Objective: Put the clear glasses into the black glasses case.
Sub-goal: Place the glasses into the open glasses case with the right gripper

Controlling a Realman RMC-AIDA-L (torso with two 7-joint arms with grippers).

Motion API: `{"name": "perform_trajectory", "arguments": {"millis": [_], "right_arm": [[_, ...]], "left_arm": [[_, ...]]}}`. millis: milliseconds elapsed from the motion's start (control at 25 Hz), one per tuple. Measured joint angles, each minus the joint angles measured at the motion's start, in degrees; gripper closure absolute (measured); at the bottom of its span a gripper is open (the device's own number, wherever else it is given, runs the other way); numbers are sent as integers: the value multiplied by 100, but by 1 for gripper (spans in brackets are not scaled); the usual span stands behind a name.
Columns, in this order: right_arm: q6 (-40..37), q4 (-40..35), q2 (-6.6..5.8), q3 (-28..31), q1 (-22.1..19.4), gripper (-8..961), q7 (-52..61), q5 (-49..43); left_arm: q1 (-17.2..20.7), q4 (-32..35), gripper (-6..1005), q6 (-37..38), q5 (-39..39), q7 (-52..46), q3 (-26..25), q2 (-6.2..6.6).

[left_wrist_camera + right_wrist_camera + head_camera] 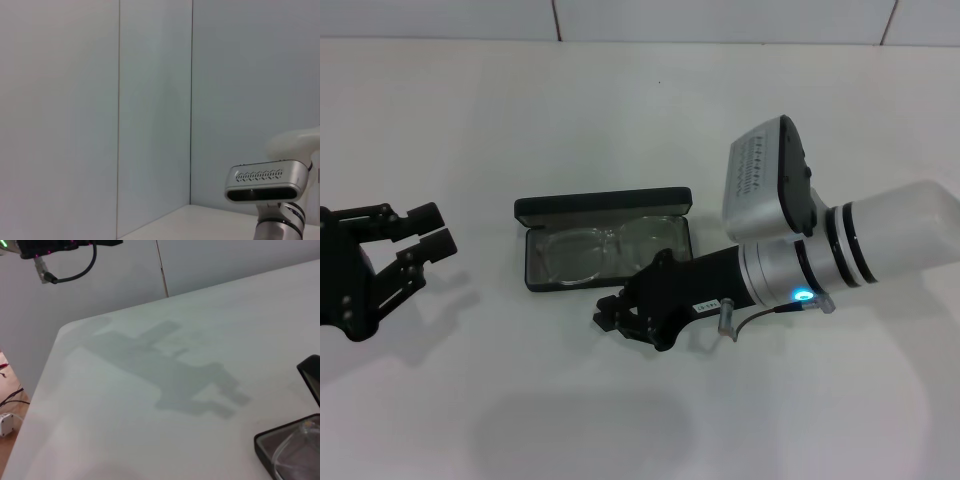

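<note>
The right gripper (620, 318) crowds the black glasses case (605, 207) at its front edge; the left gripper (425, 232) probably has open table (620, 110) between.

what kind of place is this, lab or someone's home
Most likely a robot lab or test bench, not a home: a bare white table against plain panelled walls, loose cables on the floor, and only the black glasses case holding the clear glasses.
</note>
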Motion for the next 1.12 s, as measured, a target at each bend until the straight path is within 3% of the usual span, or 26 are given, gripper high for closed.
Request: {"name": "perform_trajectory", "arguments": {"millis": [1120], "right_arm": [[697,-347,0,-420,190,846,427,28]], "left_arm": [[-17,-50,767,-26,1,173,0,-13]]}}
